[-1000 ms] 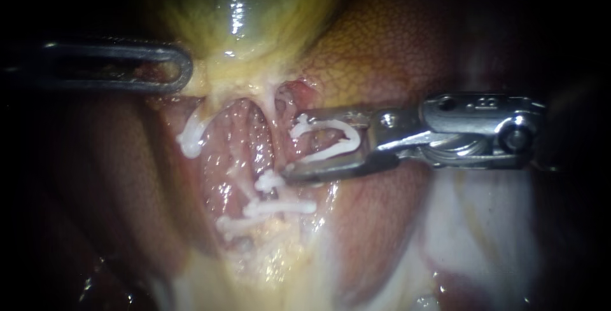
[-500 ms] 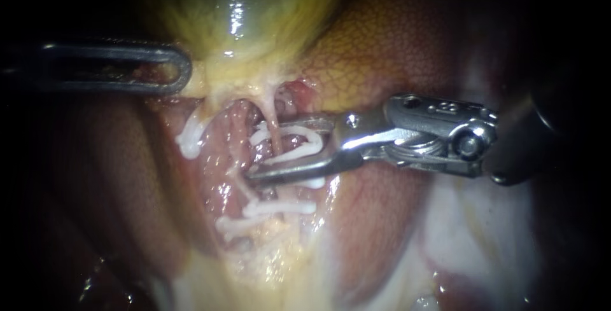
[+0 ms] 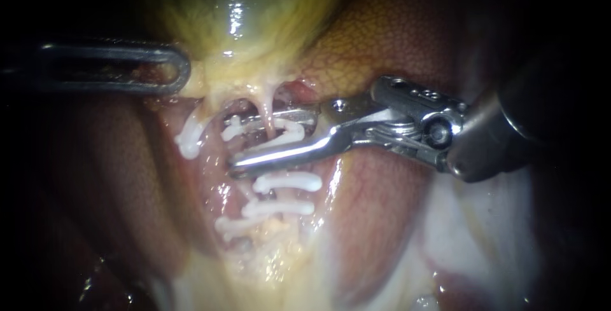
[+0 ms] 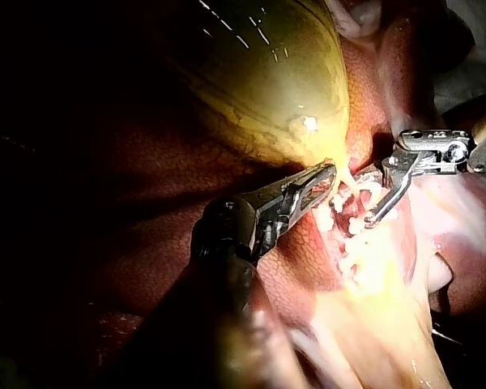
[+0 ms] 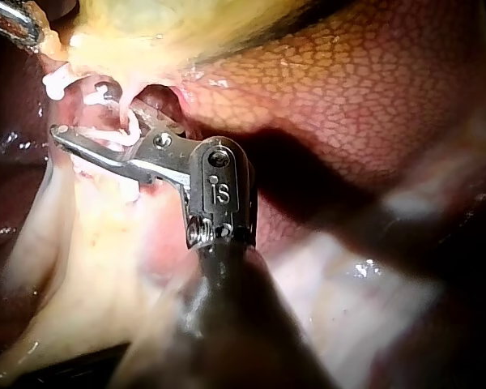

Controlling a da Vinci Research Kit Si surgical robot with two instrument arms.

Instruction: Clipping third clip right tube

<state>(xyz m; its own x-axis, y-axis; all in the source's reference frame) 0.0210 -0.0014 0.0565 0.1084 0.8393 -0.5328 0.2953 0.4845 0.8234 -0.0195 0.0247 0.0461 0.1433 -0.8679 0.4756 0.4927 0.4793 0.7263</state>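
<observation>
the hand of the right instrument (image 3: 230, 145) stands wide, an open white clip (image 3: 289, 134) seated in both jaws, astride the right tube (image 3: 268, 115), on the gallbladder side of two seated clips (image 3: 287, 182). the left instrument (image 3: 159, 69) has its hand closed on the gallbladder (image 3: 235, 18). likely faults: biting the nearest seated clip, trapping liver (image 3: 394, 37) behind the tube, or only partly encircling the tube if traction slackens.
</observation>
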